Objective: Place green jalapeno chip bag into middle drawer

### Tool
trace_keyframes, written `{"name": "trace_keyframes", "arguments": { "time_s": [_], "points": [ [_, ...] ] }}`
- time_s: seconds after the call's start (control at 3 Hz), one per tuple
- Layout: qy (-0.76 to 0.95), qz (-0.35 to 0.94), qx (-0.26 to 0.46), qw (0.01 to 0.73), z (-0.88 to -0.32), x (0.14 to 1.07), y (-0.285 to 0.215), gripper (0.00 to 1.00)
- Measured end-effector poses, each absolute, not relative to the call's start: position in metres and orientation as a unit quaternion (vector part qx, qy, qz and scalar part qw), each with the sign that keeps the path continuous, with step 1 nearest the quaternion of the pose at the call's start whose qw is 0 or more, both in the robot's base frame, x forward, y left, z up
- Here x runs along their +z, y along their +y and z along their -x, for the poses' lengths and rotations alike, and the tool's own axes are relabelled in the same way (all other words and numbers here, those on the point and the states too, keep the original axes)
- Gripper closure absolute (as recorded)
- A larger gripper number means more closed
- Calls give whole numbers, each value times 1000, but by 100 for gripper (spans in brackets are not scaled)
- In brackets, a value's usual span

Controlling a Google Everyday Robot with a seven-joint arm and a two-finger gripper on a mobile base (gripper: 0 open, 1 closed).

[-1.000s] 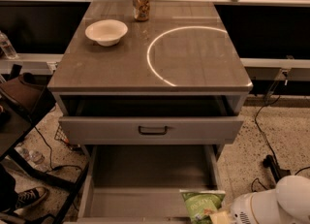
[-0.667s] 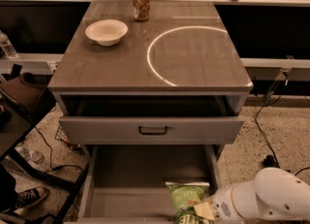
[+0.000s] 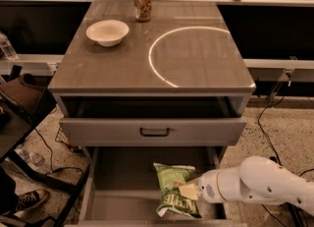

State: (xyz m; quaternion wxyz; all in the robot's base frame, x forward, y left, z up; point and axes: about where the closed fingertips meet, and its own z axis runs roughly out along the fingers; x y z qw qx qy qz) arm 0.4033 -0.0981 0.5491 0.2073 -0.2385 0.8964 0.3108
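Observation:
The green jalapeno chip bag [image 3: 175, 190] is a crinkly light-green foil bag with white lettering. It hangs upright over the right half of the middle drawer [image 3: 117, 182], a wide grey tray pulled out below the cabinet. My gripper [image 3: 188, 191] reaches in from the right on a white arm [image 3: 260, 186] and is shut on the bag's right edge. The bag's lower end is near the drawer's front edge.
A partly open top drawer with a dark loop handle [image 3: 154, 132] overhangs the back of the middle drawer. On the cabinet top are a white bowl [image 3: 107, 32] and a can [image 3: 142, 4]. A dark chair [image 3: 24, 104] and cables stand at left.
The gripper has carried the bag left and back, from the drawer's lower right corner to over its middle-right. More of the arm has come into view.

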Motion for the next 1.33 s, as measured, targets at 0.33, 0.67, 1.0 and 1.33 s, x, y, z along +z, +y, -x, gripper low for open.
{"name": "trace_keyframes", "arguments": {
  "time_s": [0.33, 0.67, 1.0, 1.33],
  "points": [
    [881, 222, 338, 245, -427, 555, -87, 100],
    [881, 223, 340, 243, -427, 554, -85, 82],
    [880, 224, 341, 242, -426, 553, -84, 59],
    [880, 225, 342, 242, -426, 553, -82, 36]
  ]
}}
